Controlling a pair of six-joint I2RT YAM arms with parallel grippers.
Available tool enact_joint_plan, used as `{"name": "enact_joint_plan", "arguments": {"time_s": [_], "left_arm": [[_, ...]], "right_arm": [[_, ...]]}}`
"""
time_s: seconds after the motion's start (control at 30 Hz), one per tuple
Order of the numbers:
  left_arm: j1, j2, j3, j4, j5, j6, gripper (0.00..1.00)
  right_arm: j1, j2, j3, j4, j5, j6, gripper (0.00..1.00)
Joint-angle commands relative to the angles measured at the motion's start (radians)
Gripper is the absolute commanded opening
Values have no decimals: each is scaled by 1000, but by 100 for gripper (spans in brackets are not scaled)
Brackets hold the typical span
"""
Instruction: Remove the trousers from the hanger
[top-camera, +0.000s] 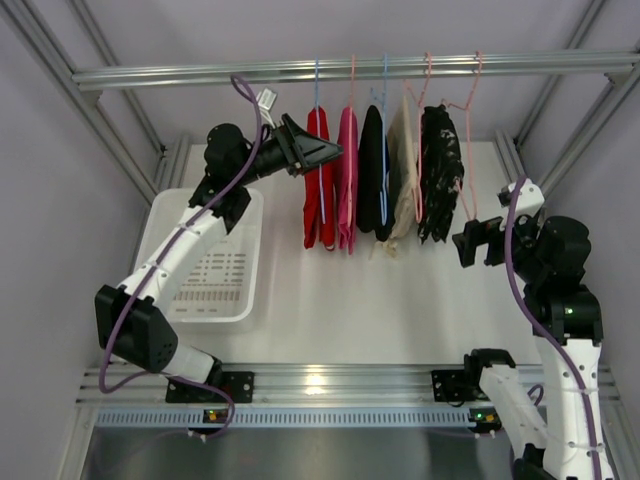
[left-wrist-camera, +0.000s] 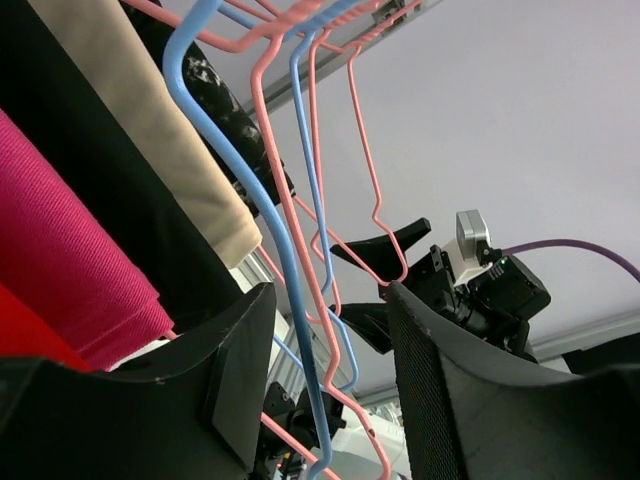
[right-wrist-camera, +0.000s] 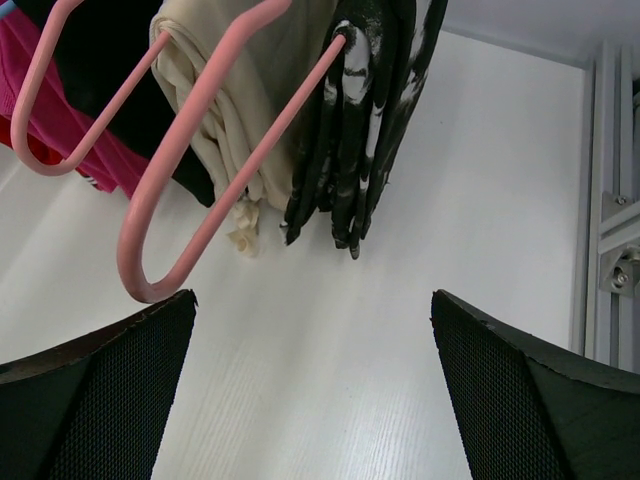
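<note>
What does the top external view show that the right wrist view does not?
Only top external: the rail, the light-blue hanger hooked on it, the left fingers by the top of the trousers, the white basket. Both: the right fingers spread wide over the table, the beige garment, the black-and-white garment, pink hangers.

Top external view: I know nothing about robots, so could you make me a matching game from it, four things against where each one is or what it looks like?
Things:
1 trousers
2 basket
3 black-and-white garment
4 right gripper

Descriptions:
A white, on the table at the left
B jaws open, to the right of the clothes
C red, leftmost on the rail
D rightmost garment on the rail

Pairs: 1-C, 2-A, 3-D, 4-B.
</note>
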Motion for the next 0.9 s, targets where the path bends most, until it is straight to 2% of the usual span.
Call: {"name": "enact_joint_plan", "arguments": {"time_s": [0.0, 0.13, 0.17, 0.23, 0.27, 0.33, 0.37, 0.63, 0.87], "left_arm": [[-7, 1, 43, 48, -3, 18, 53], [-7, 5, 57, 43, 9, 15, 45], [-7, 7, 60, 46, 12, 13, 38], [-7, 14, 74, 60, 26, -1, 31], [-7, 18, 78, 66, 35, -5, 22], [-7, 30, 106, 68, 56, -16, 12], [-7, 34, 117, 74, 66, -21, 1], [-6, 45, 244, 63, 113, -25, 0], [-4, -2, 379, -168, 11, 172, 0]], "right_arm": [[-18, 4, 49, -9, -1, -16, 100], [-18, 1, 52, -11, -2, -14, 99], [-18, 2, 54, -9, -2, -12, 100], [-18, 2, 57, -11, -4, -11, 99], [-18, 2, 60, -12, -2, -12, 99], [-19, 5, 66, -19, -15, -19, 99], [-18, 5, 70, -20, -25, -20, 99], [-18, -1, 80, -11, -51, -5, 100], [-18, 7, 148, -5, -113, 30, 99]]}}
